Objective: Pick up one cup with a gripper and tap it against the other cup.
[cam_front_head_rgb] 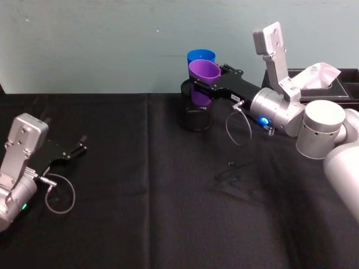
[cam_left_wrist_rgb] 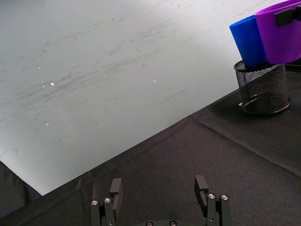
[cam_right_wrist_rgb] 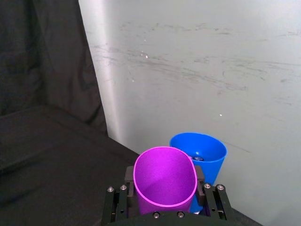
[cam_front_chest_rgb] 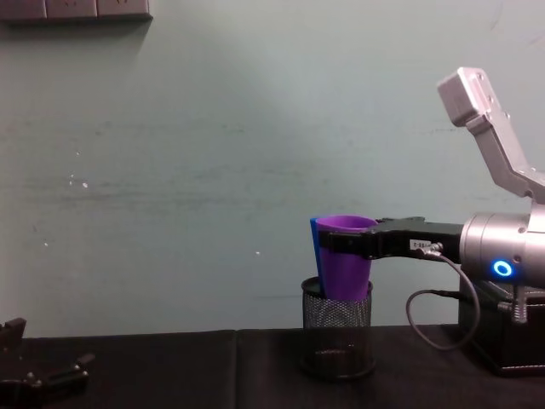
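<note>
we see our right gripper (cam_right_wrist_rgb: 164,188) clamped on the purple cup (cam_right_wrist_rgb: 164,174), one black finger (cam_right_wrist_rgb: 129,175) on each side of it and its mouth open toward us. the blue cup (cam_right_wrist_rgb: 207,155) sits just beyond, against the purple rim, before a scuffed pale wall (cam_right_wrist_rgb: 197,70) and black cloth (cam_right_wrist_rgb: 51,155).

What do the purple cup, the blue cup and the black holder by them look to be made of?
Purple cup: probably plastic, smooth and evenly coloured, with a thin rim and a soft sheen. Blue cup: likely the same plastic, with the same uniform, smooth look. Black holder: seemingly metal wire mesh, since its grid is see-through, with a solid rim band.
</note>
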Action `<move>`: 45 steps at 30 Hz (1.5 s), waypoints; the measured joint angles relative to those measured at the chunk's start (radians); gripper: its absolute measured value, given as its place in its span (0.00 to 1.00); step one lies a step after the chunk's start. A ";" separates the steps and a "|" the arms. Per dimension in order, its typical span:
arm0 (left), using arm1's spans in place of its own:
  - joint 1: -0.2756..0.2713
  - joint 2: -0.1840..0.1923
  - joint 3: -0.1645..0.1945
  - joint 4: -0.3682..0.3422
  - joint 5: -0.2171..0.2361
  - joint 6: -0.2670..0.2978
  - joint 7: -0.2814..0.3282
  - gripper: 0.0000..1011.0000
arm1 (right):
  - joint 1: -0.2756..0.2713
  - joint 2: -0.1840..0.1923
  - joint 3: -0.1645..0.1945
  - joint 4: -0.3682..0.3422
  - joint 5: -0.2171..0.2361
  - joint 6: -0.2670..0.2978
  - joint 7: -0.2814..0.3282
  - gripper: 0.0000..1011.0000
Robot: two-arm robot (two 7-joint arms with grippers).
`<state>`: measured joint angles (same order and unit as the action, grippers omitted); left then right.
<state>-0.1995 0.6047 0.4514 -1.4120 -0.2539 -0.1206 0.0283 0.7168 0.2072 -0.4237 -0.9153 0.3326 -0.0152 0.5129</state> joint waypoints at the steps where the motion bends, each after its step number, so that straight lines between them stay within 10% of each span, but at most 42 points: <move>1: 0.000 0.000 0.000 0.000 0.000 0.000 0.000 0.99 | 0.003 -0.001 0.000 0.004 0.000 -0.002 0.001 0.71; 45: 0.000 0.000 0.000 0.000 0.000 0.000 0.000 0.99 | 0.049 -0.023 0.008 0.078 -0.002 -0.009 0.026 0.71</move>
<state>-0.1995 0.6047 0.4514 -1.4120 -0.2539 -0.1205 0.0283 0.7660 0.1838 -0.4159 -0.8371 0.3303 -0.0239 0.5384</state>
